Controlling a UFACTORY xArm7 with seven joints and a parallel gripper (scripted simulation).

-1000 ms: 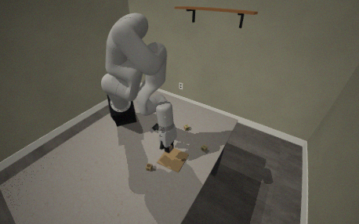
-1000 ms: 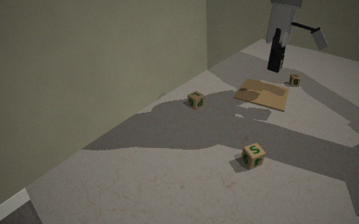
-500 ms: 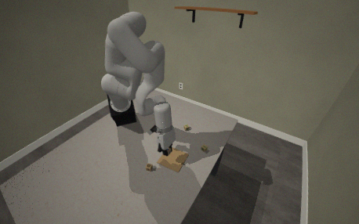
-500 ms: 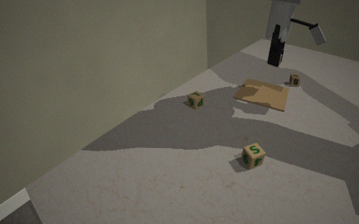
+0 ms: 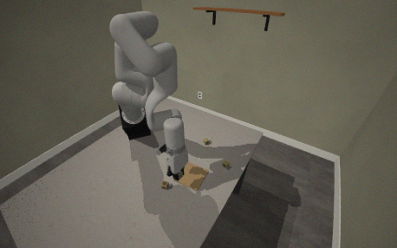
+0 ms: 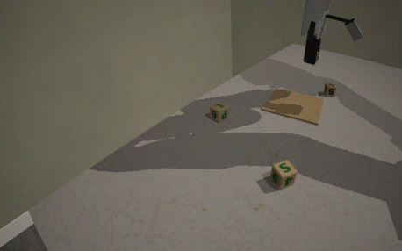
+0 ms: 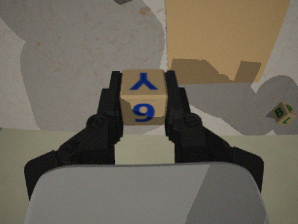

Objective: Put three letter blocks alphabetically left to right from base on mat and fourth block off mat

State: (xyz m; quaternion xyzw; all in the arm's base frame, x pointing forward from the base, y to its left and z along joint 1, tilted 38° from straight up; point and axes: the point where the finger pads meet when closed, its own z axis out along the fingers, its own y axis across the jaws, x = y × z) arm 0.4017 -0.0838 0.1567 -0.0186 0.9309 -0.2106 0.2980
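My gripper (image 7: 143, 85) (image 5: 175, 174) (image 6: 312, 56) is shut on a tan block (image 7: 141, 111) that shows a blue Y and a blue 6 in the wrist view. It hangs above the table just beside the tan mat (image 7: 226, 16) (image 5: 197, 178) (image 6: 296, 107), which lies flat with nothing on it. A block with a dark D (image 5: 165, 185) (image 6: 329, 89) lies on the table close to the mat's edge. A block with a green P (image 6: 219, 111) (image 5: 226, 164) (image 7: 282, 112) and a block with a green S (image 6: 283, 174) (image 5: 206, 141) lie farther off on the table.
The arm's base (image 5: 134, 126) stands at the table's back corner. The table's right edge drops to a dark floor (image 5: 273, 199). Walls close in behind and to the left.
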